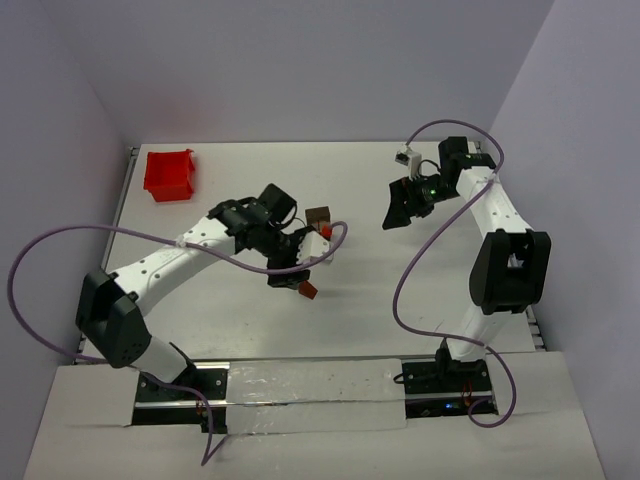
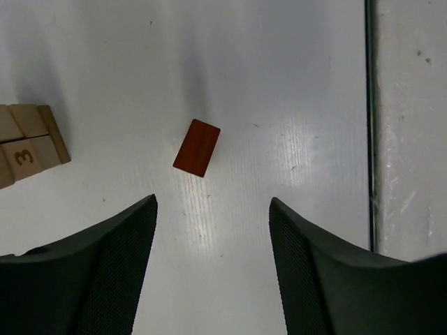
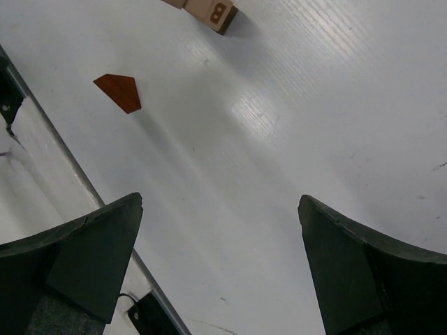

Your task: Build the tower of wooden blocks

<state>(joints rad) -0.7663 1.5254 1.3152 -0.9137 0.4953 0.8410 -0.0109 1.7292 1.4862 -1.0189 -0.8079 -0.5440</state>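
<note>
My left gripper point(image 2: 213, 208) hung, jaws apart and empty, over the small reddish-brown wooden wedge point(image 2: 197, 147) lying just near of the tan-and-brown wood block tower point(image 1: 318, 220), seemingly a light, rigid, smooth piece best pinched across its flat parallel faces, while my right gripper point(image 3: 220, 202) stood agape at far right.

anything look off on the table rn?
One thing: the small reddish-brown wooden wedge piece lies alone and skewed on the white table, apart from the tan wooden blocks. The left gripper is open, pointing at it. Nothing looks spilled or damaged.
</note>
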